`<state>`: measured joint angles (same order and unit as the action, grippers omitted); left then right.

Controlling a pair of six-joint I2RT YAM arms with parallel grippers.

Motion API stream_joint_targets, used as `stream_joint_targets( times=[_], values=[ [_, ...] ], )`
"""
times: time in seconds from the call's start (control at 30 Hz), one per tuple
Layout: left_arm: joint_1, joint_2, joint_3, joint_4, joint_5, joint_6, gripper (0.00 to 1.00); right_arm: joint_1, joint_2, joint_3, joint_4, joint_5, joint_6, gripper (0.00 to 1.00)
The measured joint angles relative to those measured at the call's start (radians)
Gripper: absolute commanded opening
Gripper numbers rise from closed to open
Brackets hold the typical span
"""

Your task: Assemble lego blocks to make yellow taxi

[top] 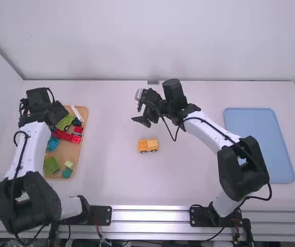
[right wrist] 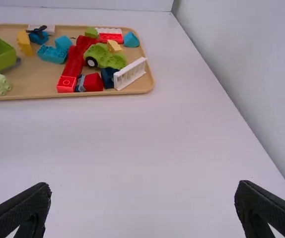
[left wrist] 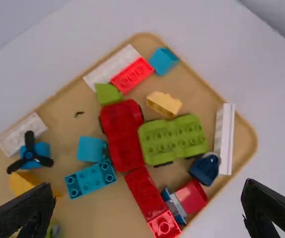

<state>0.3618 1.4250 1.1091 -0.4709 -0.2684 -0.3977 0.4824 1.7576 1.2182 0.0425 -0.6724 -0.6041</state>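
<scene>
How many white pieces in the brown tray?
3 visible: a flat piece by a red block, another flat one by the propeller piece, and a railing beside a dark blue piece. Others may be hidden under blocks.

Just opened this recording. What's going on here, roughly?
Two robot arms are building a yellow taxi, both grippers open and empty. The left gripper is above the tan tray of assorted blocks; the right gripper is over the middle of the table. A small orange-yellow wheeled car stands on the table, between that tray and the blue one.
</scene>
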Motion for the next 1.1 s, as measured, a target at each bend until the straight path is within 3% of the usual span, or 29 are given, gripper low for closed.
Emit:
stream_joint_targets(
  times=[0.43, 0.67, 0.9, 1.1],
  values=[
    [0.001, 0.632, 0.755, -0.415, 0.019, 0.043, 0.99, 0.000, 0.000, 0.000, -0.003, 0.003, -0.028, 0.99],
    [0.018, 0.903, 1.021, -0.553, 0.105, 0.109, 0.99, 0.000, 0.000, 0.000, -0.041, 0.003, -0.031, 0.98],
    [0.099, 1.003, 1.063, -0.566, 0.164, -0.024, 0.99, 0.000, 0.000, 0.000, -0.065, 0.035, -0.031, 0.98],
    [0.162, 1.003, 1.063, -0.630, 0.174, -0.427, 0.99, 0.000, 0.000, 0.000, -0.065, 0.052, -0.034, 0.99]
  ],
)
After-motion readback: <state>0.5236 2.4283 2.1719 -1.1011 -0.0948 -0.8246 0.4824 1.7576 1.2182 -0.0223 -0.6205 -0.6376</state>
